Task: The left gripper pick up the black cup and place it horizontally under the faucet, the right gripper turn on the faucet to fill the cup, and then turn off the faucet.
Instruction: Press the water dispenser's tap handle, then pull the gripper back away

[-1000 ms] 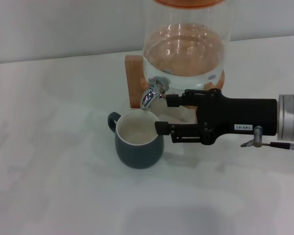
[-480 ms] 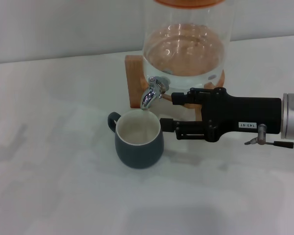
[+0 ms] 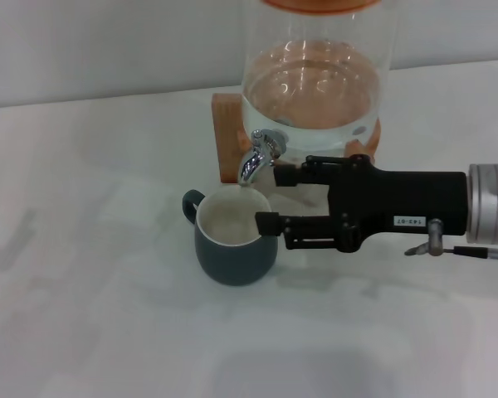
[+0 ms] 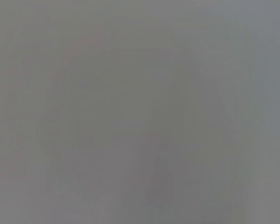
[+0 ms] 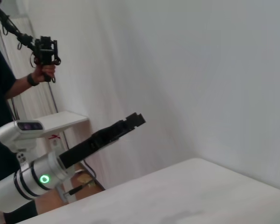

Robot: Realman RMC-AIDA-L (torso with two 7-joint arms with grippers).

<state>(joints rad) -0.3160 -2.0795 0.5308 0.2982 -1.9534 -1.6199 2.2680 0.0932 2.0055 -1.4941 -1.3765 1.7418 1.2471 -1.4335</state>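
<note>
The black cup (image 3: 235, 239) stands upright on the white table, cream inside showing, handle to the left, directly below the faucet (image 3: 261, 156). The chrome faucet sticks out of the glass dispenser (image 3: 315, 79) on its wooden stand (image 3: 227, 133). My right gripper (image 3: 272, 199) reaches in from the right, open. Its upper finger (image 3: 286, 175) is right beside the faucet and its lower finger (image 3: 266, 222) lies over the cup's right rim. My left gripper (image 5: 129, 123) is raised off to the side, away from the table, seen only in the right wrist view. The left wrist view shows plain grey.
The white table (image 3: 91, 249) spreads left of and in front of the cup. A wall runs behind the dispenser. In the right wrist view a person (image 5: 9, 88) stands behind the left arm holding a device.
My right gripper drew back to the right and a little upward, then came left again; its fingers now reach farther left, beside the faucet and over the cup's rim. The cup has not moved.
</note>
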